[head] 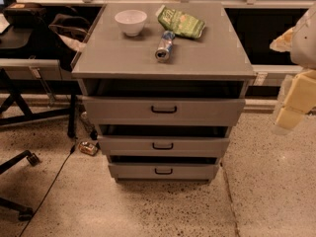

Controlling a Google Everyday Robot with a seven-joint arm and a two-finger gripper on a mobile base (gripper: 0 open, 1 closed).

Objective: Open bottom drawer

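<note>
Left of the cabinet [123, 53], a cable [49, 186] trails the floor; our base could snag it. The bottom drawer [133, 172] sits lowest in the cabinet, its handle [163, 171] close under the middle drawer [128, 146]: easy mis-grab. A hard yank may roll the can [165, 46] on top. The gripper [291, 107] hangs right of the cabinet, well apart; it is fully open.

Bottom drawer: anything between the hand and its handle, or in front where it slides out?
Nothing visible. The hand hangs at the right edge of view, beside the cabinet and higher than the bottom drawer. A small object on the floor lies left of the cabinet, outside the drawer's path.
</note>
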